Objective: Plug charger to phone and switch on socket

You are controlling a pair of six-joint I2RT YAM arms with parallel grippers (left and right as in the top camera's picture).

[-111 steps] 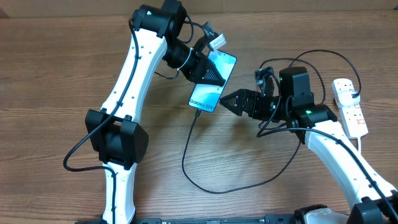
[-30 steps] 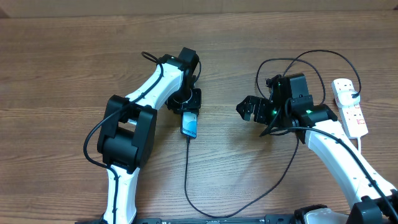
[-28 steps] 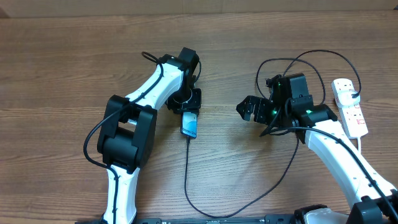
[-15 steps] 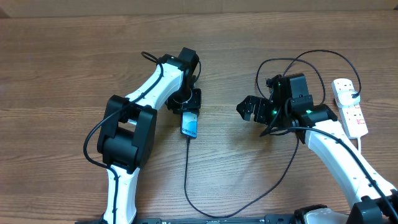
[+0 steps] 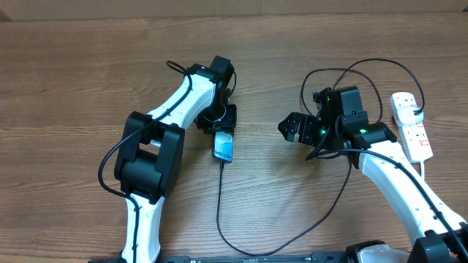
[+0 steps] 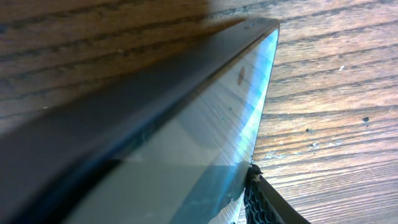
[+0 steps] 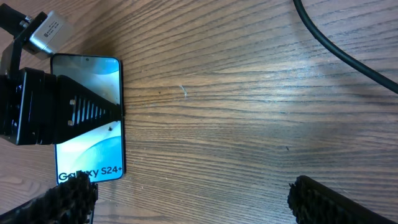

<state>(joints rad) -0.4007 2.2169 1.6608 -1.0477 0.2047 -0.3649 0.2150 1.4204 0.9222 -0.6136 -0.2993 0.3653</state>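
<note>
The phone [image 5: 224, 150] is lying low on the table [image 5: 73, 73], near the middle, with its blue screen showing. The charger [image 5: 219, 208] is running up to the phone's bottom end. It looks plugged in, though the tip is too small to be sure.

The left gripper [image 5: 221, 133] is sitting right over the phone. Its fingers look partly open around it, with one finger [image 7: 81, 112] lying across the screen. I think it is time to let go. It should be opening slowly and lifting straight up, so the wire is not getting pulled out.

The right gripper [image 5: 287, 128] is hanging near the phone, holding nothing, with its fingers spread wide. The socket [image 5: 412, 128] is waiting far off to the right. The right gripper should be going there next, closing up and pushing the switch gently.
</note>
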